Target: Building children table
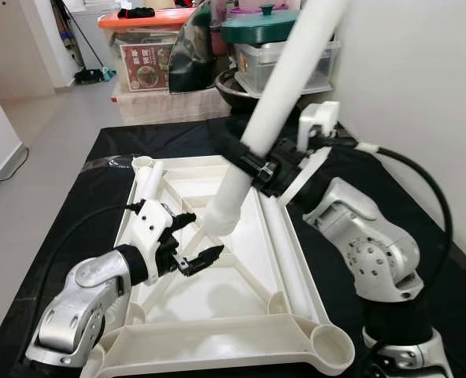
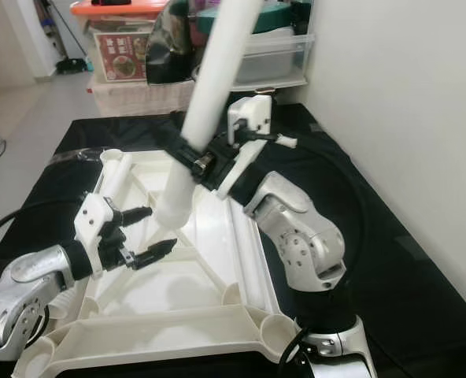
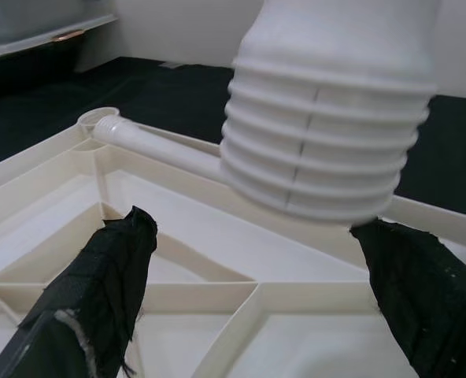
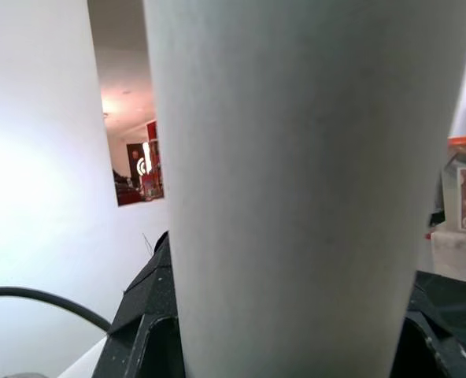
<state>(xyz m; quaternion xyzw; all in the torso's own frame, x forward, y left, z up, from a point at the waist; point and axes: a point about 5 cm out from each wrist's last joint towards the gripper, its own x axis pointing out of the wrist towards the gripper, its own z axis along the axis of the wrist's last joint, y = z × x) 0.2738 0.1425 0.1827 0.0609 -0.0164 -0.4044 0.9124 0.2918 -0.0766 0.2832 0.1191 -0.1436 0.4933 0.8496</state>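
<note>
The inverted white tabletop (image 1: 292,260) lies on the black worktop (image 1: 445,260), its ribbed underside up. The right pincer (image 1: 258,172) clamps a white table leg (image 1: 276,102), tilted, its lower end over the tabletop's middle; the left pincer (image 1: 192,242) stands wide just below. The leg may cross-thread or slip if tilted at a corner socket (image 1: 331,342). The left wrist view reveals the leg's threaded end (image 3: 323,161); the head views show it less clearly.

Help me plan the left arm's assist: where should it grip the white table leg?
Probably the smooth shaft just above the threaded end, approached from the robot's left. The left end effector is open there; the right end effector holds the table leg higher up.
</note>
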